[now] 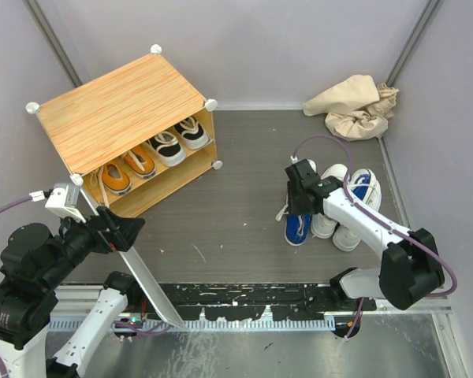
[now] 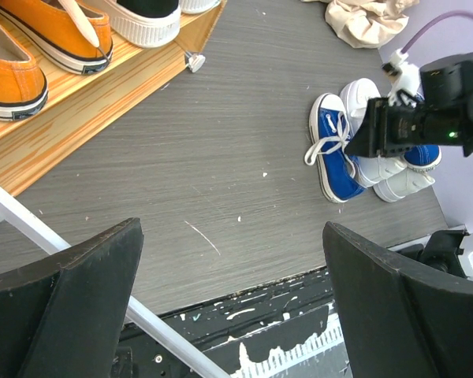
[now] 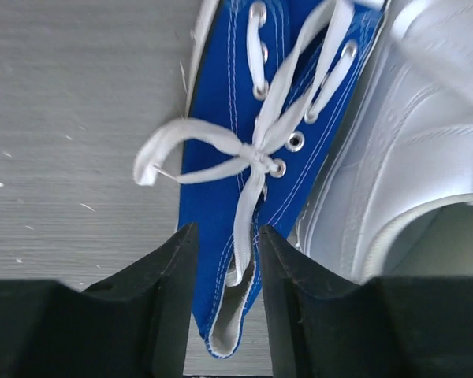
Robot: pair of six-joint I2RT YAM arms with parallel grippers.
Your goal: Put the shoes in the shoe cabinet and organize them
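Observation:
The shoe cabinet (image 1: 118,110) stands at the back left, with orange shoes (image 1: 114,177) and black shoes (image 1: 167,147) in a row on its shelf. A blue shoe (image 3: 221,189) lies on the floor at the right, beside white shoes (image 1: 327,220); a second blue shoe (image 1: 364,187) lies behind them. My right gripper (image 3: 227,252) is part open over the first blue shoe at its opening, one finger on each side of the tongue. My left gripper (image 2: 232,299) hangs open in front of the cabinet, holding nothing.
A crumpled beige cloth bag (image 1: 355,106) lies in the back right corner. A long white stick slants down from the cabinet's corner to the near edge, past my left arm. A black rail (image 1: 244,303) runs along the near edge. Walls close in both sides.

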